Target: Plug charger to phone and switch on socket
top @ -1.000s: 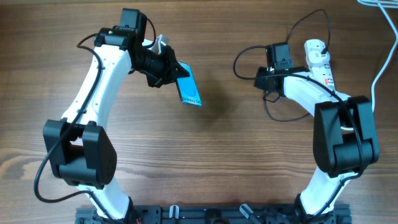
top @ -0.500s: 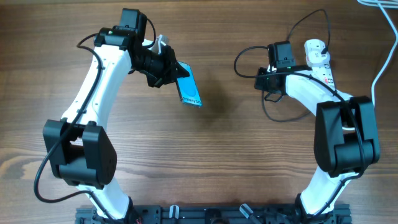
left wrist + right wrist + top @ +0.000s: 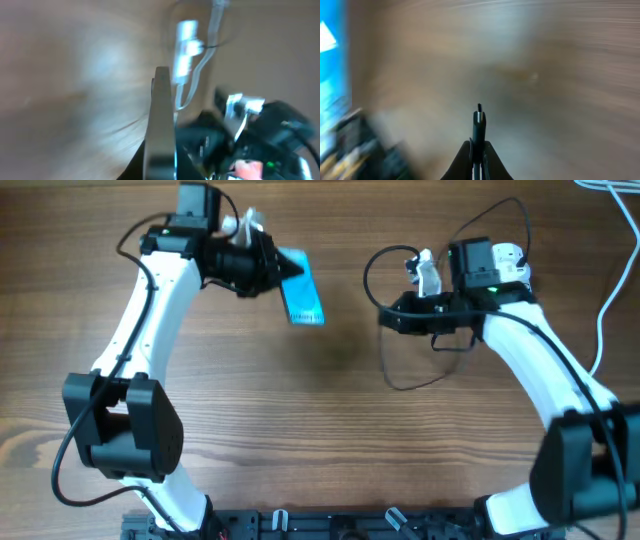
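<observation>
Two clenched: left pincer on cyan phone, right pincer on dark charger cable

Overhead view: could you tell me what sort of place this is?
Probably a robotics test bench: a left arm and right arm mounted at a wood-grain table, with a phone and charger.

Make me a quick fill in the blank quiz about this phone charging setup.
The left hand holds the phone, whose screen is ____.
The right hand is shut on the charger, a thin cable coloured ____.
The socket lies nearer the ____ hand.
Missing: blue; black; right.
</observation>
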### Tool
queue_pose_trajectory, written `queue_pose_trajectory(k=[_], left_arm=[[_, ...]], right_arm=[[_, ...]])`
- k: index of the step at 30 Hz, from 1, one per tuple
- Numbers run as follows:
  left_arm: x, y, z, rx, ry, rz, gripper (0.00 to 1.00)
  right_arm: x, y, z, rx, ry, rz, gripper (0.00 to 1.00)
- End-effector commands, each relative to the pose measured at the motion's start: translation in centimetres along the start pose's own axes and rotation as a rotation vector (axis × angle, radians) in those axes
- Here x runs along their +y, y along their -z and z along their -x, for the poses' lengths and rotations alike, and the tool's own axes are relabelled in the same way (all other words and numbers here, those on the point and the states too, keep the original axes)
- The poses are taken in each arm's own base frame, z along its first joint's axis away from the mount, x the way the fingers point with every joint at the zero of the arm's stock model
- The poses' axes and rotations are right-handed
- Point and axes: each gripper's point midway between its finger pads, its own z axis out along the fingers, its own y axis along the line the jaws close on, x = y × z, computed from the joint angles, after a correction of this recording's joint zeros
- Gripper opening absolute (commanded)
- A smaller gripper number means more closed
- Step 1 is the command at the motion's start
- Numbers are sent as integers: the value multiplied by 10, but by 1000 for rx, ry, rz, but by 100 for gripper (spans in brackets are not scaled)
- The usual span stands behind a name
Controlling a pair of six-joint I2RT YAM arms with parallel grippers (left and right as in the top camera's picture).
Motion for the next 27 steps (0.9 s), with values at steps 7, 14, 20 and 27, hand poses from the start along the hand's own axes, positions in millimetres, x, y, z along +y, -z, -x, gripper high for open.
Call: queue_pose_trajectory(k=[7,14,20,27], left_arm=[[-63,27,5,37,-246,-352,4],[-65,25,2,45,-248,-356,4],[-67,27,0,55,-251,-371,4],[-81,32,0,61,-333,-438,4]], right_arm=[[105,23,-45,86,171,677,4],[137,1,-54,164,245,731,5],[148,-8,-37,151,243,702,4],[151,-15,-22,132,166,649,4]])
